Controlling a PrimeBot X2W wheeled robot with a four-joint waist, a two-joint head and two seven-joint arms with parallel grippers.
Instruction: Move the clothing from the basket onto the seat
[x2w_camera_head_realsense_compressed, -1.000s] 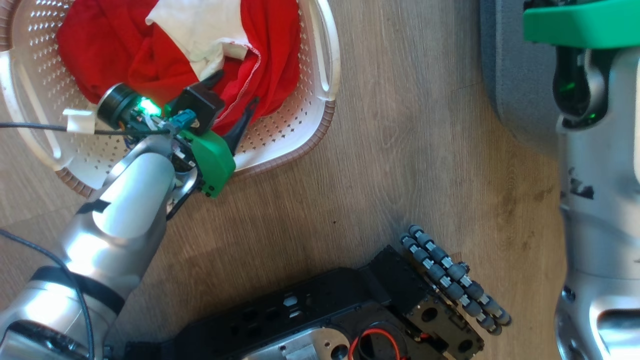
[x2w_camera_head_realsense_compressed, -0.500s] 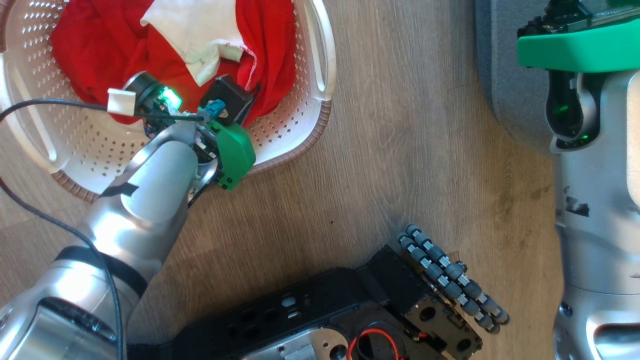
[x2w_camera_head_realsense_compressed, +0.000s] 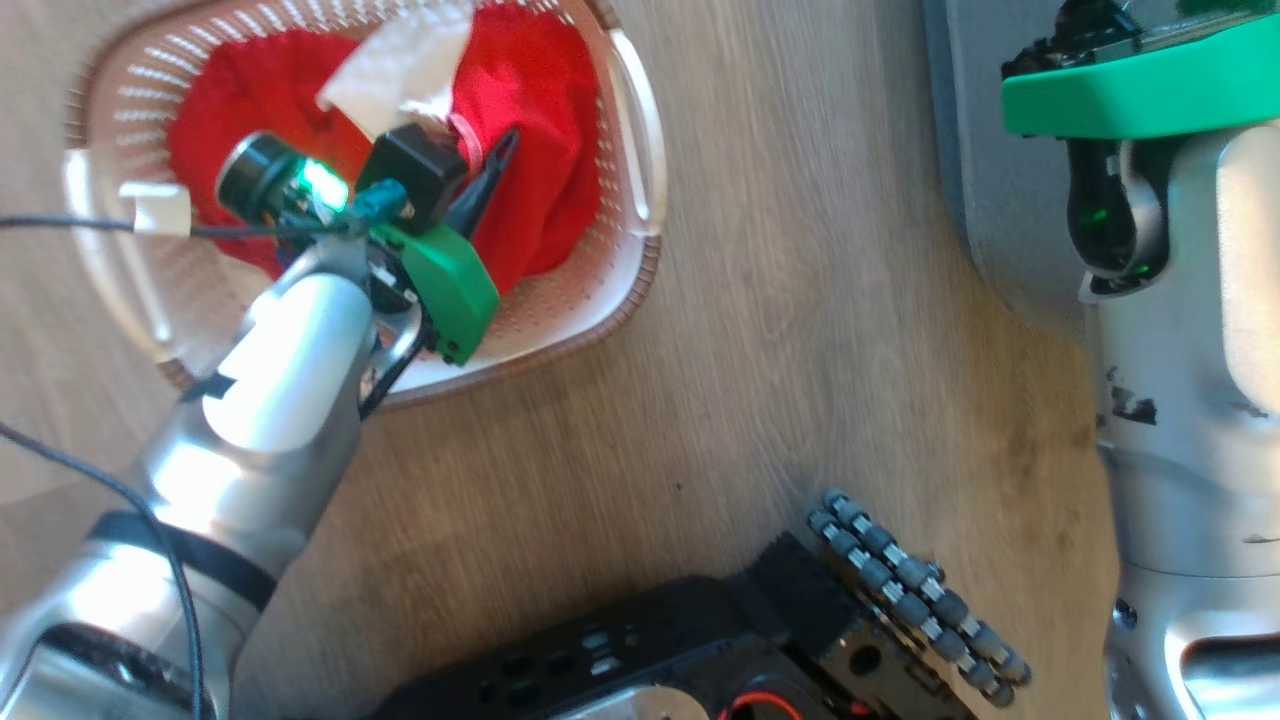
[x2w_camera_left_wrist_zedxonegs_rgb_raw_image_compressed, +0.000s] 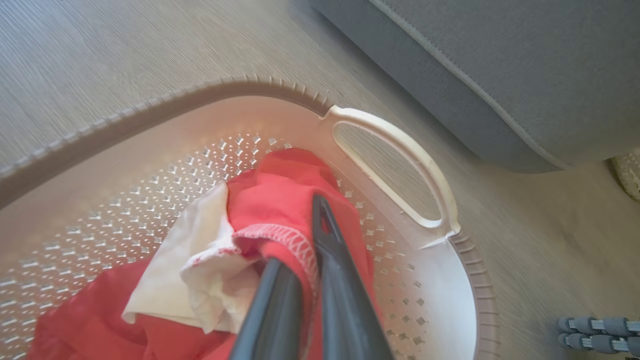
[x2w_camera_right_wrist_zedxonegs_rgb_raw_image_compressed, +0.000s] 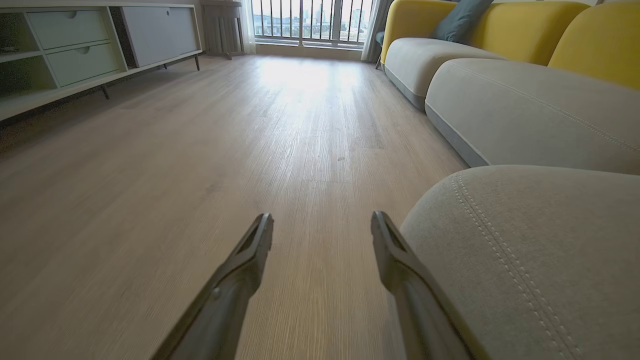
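The cream perforated basket (x2w_camera_head_realsense_compressed: 630, 250) (x2w_camera_left_wrist_zedxonegs_rgb_raw_image_compressed: 400, 150) stands on the wood floor at the upper left of the head view. Inside it lies the clothing (x2w_camera_head_realsense_compressed: 540, 110) (x2w_camera_left_wrist_zedxonegs_rgb_raw_image_compressed: 280, 200): bright red fabric with a small white cloth piece (x2w_camera_head_realsense_compressed: 400, 70) (x2w_camera_left_wrist_zedxonegs_rgb_raw_image_compressed: 185, 270). My left gripper (x2w_camera_head_realsense_compressed: 485, 165) (x2w_camera_left_wrist_zedxonegs_rgb_raw_image_compressed: 305, 250) is shut on the red clothing, pinching its white-stitched hem between the dark fingers (x2w_camera_left_wrist_zedxonegs_rgb_raw_image_compressed: 335, 280). The grey seat (x2w_camera_head_realsense_compressed: 990, 180) (x2w_camera_left_wrist_zedxonegs_rgb_raw_image_compressed: 500, 75) (x2w_camera_right_wrist_zedxonegs_rgb_raw_image_compressed: 525, 260) lies to the right. My right gripper (x2w_camera_right_wrist_zedxonegs_rgb_raw_image_compressed: 322, 230) hangs open beside the seat's rounded corner, holding nothing.
My black wheeled base (x2w_camera_head_realsense_compressed: 700, 640) with grey rollers (x2w_camera_head_realsense_compressed: 920, 590) sits at the bottom of the head view. Ahead of the right gripper stretch wood floor, a yellow and grey sofa (x2w_camera_right_wrist_zedxonegs_rgb_raw_image_compressed: 500, 65) and a low white cabinet (x2w_camera_right_wrist_zedxonegs_rgb_raw_image_compressed: 75, 55).
My left gripper pushed into the red clothing and closed on its hem. The head camera shifted, so the basket sits lower in view. The right gripper stayed open.
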